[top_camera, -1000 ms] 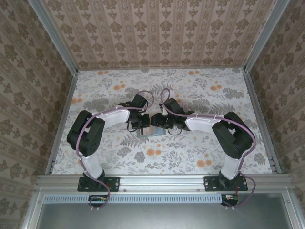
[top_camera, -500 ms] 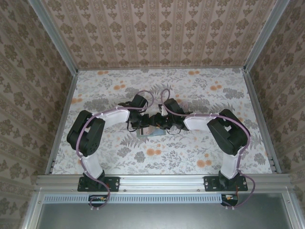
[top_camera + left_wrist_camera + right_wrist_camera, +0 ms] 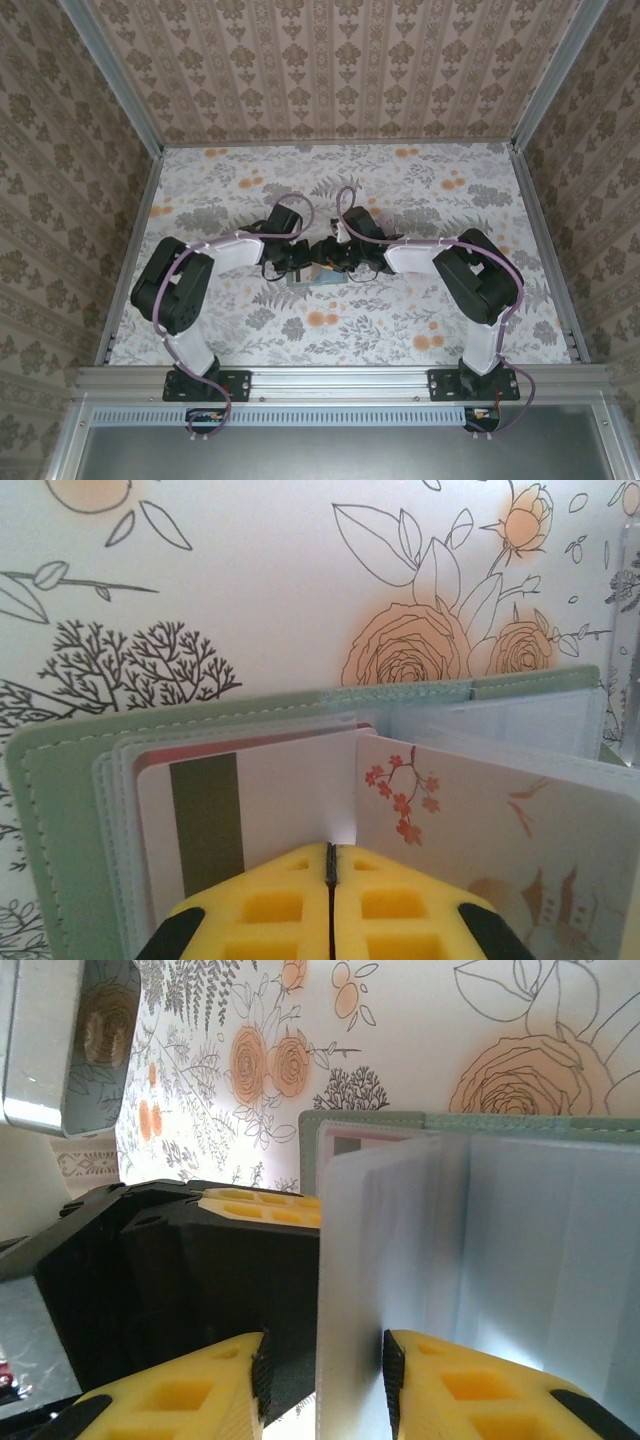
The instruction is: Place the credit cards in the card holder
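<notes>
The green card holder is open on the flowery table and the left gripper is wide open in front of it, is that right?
Not quite. The left gripper is shut, its yellow fingers pressed together, as the left wrist view shows. The rest holds: the green card holder is open on the flowery table.

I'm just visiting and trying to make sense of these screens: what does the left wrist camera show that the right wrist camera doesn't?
Left wrist view: the card faces, a white card with a dark stripe and a blossom-printed card. Right wrist view: the right fingers standing apart, with a clear sleeve between them. Shared: the green card holder, the left fingers, which are shut, and the flowered tablecloth.
</notes>
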Robot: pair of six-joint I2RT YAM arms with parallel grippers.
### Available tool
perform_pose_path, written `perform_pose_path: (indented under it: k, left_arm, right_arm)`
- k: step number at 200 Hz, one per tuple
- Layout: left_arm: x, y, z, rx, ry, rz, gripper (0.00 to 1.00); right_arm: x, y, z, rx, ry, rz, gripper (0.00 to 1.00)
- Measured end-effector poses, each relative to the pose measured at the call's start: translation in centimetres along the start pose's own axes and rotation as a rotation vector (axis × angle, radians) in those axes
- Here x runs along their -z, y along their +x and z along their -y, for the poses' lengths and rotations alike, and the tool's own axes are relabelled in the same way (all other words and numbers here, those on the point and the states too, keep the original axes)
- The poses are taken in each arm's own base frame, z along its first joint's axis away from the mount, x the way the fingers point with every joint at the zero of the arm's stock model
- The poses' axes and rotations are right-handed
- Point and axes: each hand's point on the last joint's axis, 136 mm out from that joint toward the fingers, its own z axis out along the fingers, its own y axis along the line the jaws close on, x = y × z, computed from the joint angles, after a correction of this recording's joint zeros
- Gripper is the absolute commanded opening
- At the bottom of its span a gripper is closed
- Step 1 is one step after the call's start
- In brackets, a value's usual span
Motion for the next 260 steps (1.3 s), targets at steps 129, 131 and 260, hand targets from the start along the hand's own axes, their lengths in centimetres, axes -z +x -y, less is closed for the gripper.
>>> perform_pose_path:
  k: [129, 131, 260]
  left_arm:
    - [0.5, 0.1, -0.8, 0.052, 0.072, 0.038, 0.06]
    - [0.5, 0.1, -0.7, 0.053, 0.074, 0.038, 0.05]
    - [1.5, 0.2, 0.1, 0.131, 0.203, 0.071, 0.04]
  right_arm:
    - [-0.5, 0.8, -0.9, 0.054, 0.093, -0.055, 0.39]
    - [-0.5, 0.8, -0.9, 0.054, 0.094, -0.056, 0.39]
    - [-0.4, 0.7, -2.1, 0.088, 0.07, -0.074, 0.39]
